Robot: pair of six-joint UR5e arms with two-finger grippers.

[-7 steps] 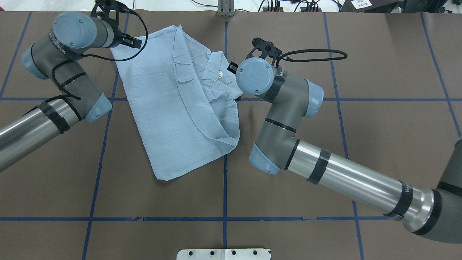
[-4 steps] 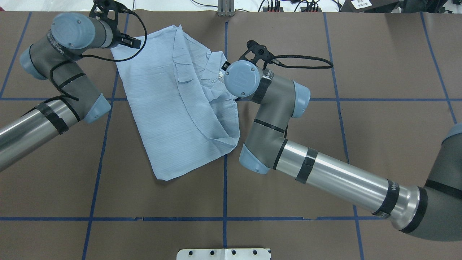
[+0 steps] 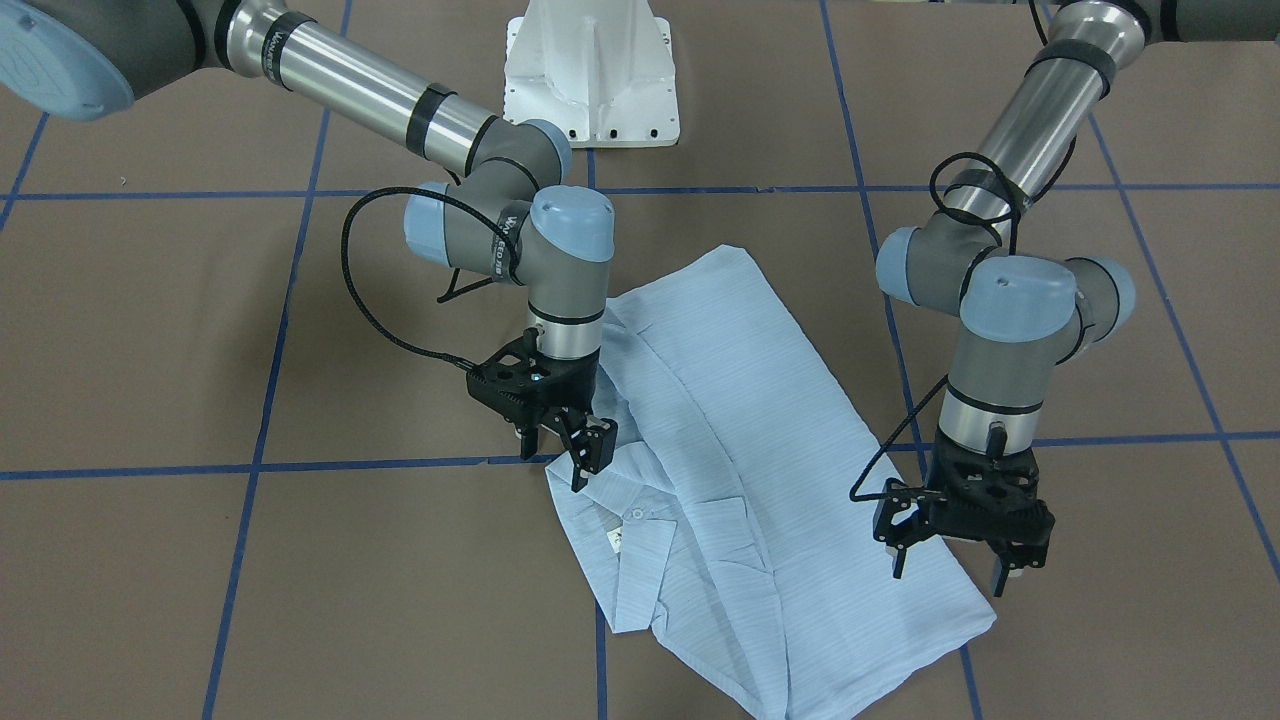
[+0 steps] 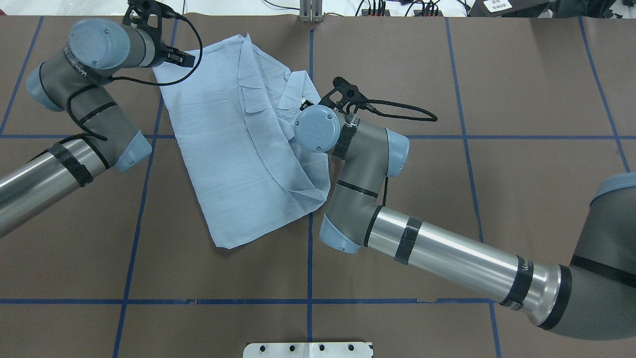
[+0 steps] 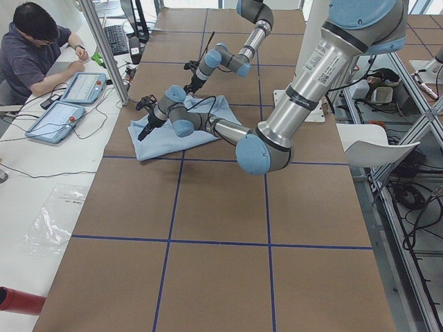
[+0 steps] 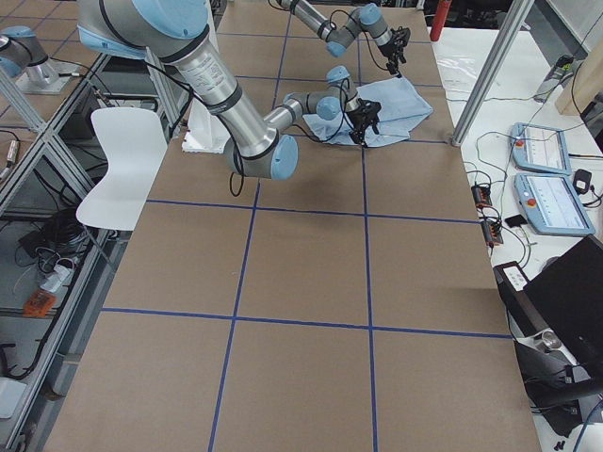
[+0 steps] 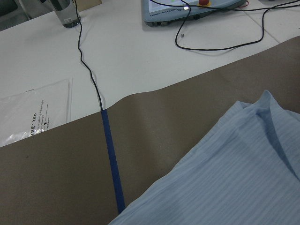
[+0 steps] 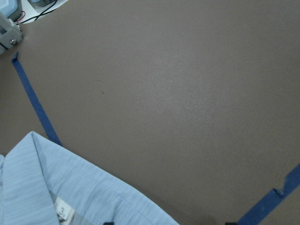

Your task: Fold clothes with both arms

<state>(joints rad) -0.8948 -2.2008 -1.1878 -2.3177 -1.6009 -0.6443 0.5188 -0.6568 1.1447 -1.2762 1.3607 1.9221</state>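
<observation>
Left gripper hangs over the far-left corner of the shirt, fingers apart, nothing between them. Its wrist view shows the cloth edge, the bare table and the white side desk with things on it. Shirt lies slantwise across the middle of the table's far half, light blue, part-folded: one side is turned in over the body, and the hem end points back toward the robot. Collar sits at the far end, on the right. Right gripper is low over the shirt's right edge, just short of the collar. Two fingertips show spread at the bottom of its wrist view, so I read the fingers as apart and empty. Step in hand looks like lining up the right gripper alone for a grasp while the left waits. Next move calls for pinching the thin fabric's edge with the right gripper alone, the left staying open above.
</observation>
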